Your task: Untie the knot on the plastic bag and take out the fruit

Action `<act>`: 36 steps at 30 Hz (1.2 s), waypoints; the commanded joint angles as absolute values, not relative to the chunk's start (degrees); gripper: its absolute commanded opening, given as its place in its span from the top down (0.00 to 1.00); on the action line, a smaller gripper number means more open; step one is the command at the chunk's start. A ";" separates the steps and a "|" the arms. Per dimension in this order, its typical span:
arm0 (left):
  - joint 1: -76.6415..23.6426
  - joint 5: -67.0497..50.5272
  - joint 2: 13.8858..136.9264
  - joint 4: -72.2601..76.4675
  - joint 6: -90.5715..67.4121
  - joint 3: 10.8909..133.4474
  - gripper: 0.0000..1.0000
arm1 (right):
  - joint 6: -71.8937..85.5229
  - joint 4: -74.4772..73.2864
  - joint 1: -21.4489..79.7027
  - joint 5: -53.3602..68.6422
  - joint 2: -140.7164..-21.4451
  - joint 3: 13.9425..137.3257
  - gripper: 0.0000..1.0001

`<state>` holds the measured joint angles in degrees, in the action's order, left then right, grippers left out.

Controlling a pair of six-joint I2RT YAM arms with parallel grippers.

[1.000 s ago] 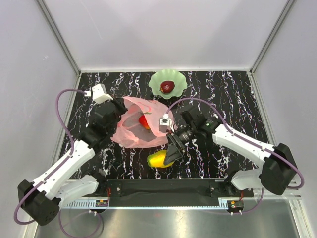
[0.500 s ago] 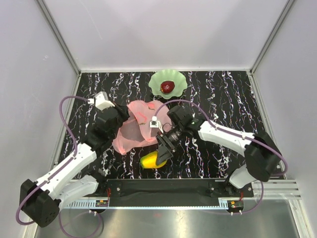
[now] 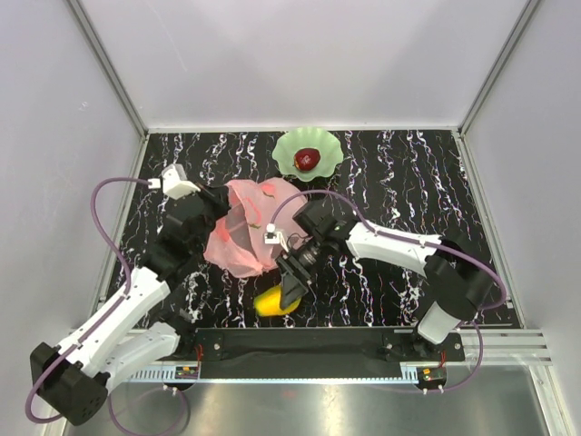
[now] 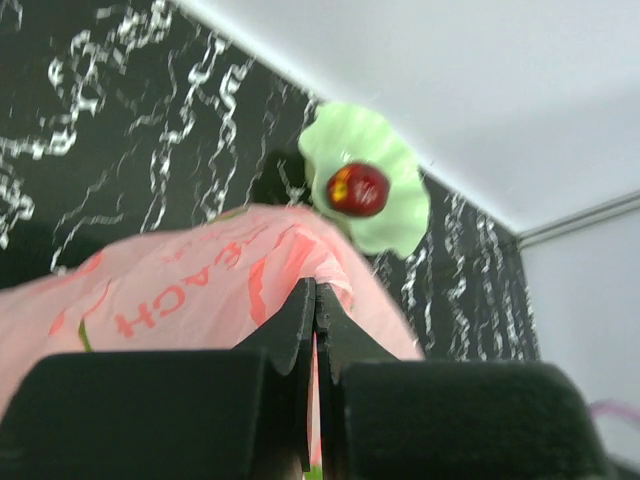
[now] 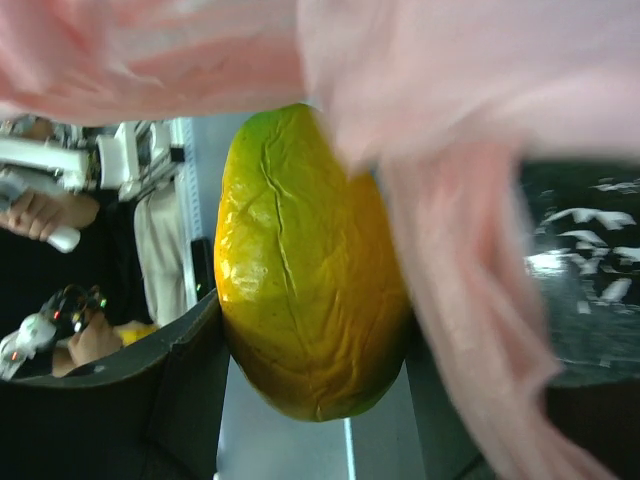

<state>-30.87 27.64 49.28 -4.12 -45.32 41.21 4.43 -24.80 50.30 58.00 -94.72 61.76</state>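
Two grips: your left jaws pinch the plastic bag (image 4: 200, 290) steady, so right jaws squeezing the fruit (image 5: 300, 270) can pull out.

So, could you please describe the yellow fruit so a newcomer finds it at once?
Find the pink plastic bag mid-table. At its near edge, the right gripper holds the yellow fruit. It alone is oblong and yellow-green; the red fruit in the green dish is round.

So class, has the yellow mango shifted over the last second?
Yes. The yellow mango, held in the right gripper, has gone left and farther from the green dish, which stays put.
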 commanded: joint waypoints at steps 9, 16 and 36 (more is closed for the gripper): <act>-19.45 24.09 56.86 4.48 -44.47 48.08 1.00 | -3.43 -34.01 57.57 64.86 -97.38 63.11 1.00; -11.61 19.43 59.67 6.33 -47.20 48.25 1.00 | -4.83 -34.01 59.59 71.00 -98.26 62.93 1.00; -11.07 19.33 37.98 -11.50 -46.58 31.82 1.00 | 8.96 -27.17 42.99 32.27 -79.37 75.41 1.00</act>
